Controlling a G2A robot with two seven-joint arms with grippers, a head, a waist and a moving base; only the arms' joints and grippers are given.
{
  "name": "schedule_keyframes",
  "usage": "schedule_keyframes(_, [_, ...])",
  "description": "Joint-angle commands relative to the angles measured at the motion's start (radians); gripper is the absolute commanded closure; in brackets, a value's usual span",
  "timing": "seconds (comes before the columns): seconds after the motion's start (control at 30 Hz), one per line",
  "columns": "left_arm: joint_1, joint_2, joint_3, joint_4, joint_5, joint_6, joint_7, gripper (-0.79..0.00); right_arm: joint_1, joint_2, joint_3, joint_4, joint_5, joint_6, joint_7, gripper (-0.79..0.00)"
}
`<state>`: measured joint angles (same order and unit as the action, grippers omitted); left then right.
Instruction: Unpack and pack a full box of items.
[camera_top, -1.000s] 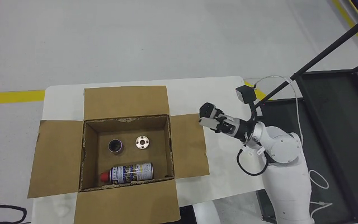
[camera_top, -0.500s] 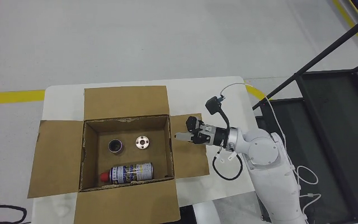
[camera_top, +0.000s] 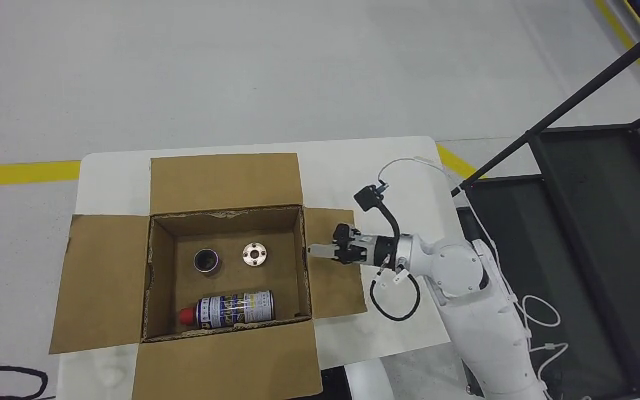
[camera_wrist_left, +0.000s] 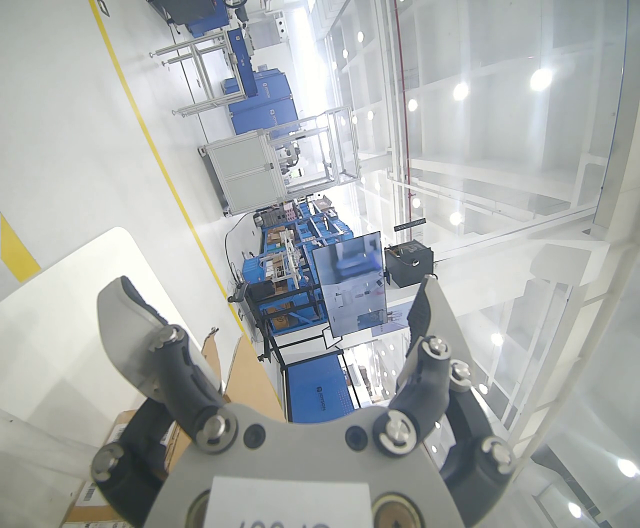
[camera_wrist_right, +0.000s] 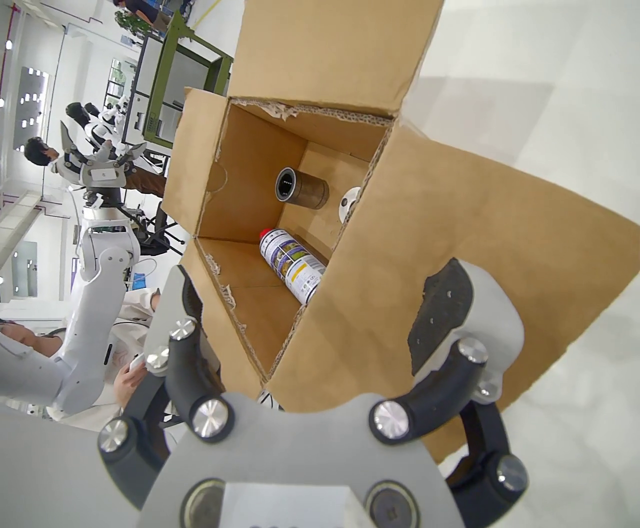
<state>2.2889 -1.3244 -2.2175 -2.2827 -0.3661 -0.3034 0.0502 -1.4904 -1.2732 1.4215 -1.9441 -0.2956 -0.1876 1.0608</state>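
Observation:
An open cardboard box (camera_top: 225, 182) sits on the white table with all flaps folded out. Inside lie a spray can (camera_top: 232, 308) on its side, a dark metal cylinder (camera_top: 207, 262) and a pale flanged disc (camera_top: 254, 254). My right gripper (camera_top: 322, 248) hovers open over the box's right flap, fingers pointing at the box's right wall. In the right wrist view my right gripper (camera_wrist_right: 312, 280) is empty, with the cylinder (camera_wrist_right: 302, 187), the can (camera_wrist_right: 292, 262) and part of the disc (camera_wrist_right: 348, 200) beyond it. My left gripper (camera_wrist_left: 274, 295) is open and empty, pointing up toward the room.
The white table (camera_top: 380, 170) has bare surface behind and to the right of the box. A dark metal cart (camera_top: 590, 200) and a slanted black pole (camera_top: 560, 110) stand close on the right. Another cardboard flap (camera_wrist_left: 245, 360) shows in the left wrist view.
My right arm has swung left and lowered, bringing its gripper from the table right of the box to over the right flap. The items in the box have not moved.

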Motion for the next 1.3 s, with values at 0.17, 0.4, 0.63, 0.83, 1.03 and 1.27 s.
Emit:
schedule_keyframes(0.17, [0.000, 0.000, 0.000, 0.000, 0.000, 0.000, 0.000, -0.785, 0.010, 0.006, -0.033, -0.119, 0.132, -0.030, 0.008, -0.785])
schedule_keyframes(0.4, [0.000, 0.000, 0.000, 0.000, 0.000, 0.000, 0.000, -0.785, 0.086, 0.010, -0.198, -0.200, -0.094, -0.147, 0.029, -0.785])
schedule_keyframes(0.63, [0.000, 0.000, 0.000, 0.000, 0.000, 0.000, 0.000, -0.785, 0.206, -0.003, -0.392, -0.153, -0.338, -0.191, -0.043, -0.785])
schedule_keyframes(0.83, [0.000, 0.000, 0.000, 0.000, 0.000, 0.000, 0.000, -0.785, 0.291, -0.016, -0.513, -0.103, -0.582, -0.224, -0.143, -0.785])
schedule_keyframes(1.03, [0.000, 0.000, 0.000, 0.000, 0.000, 0.000, 0.000, -0.785, 0.346, -0.028, -0.592, -0.038, -0.769, -0.187, -0.213, -0.785])
schedule_keyframes(1.27, [0.000, 0.000, 0.000, 0.000, 0.000, 0.000, 0.000, -0.785, 0.358, -0.036, -0.611, 0.002, -0.750, -0.157, -0.221, -0.785])
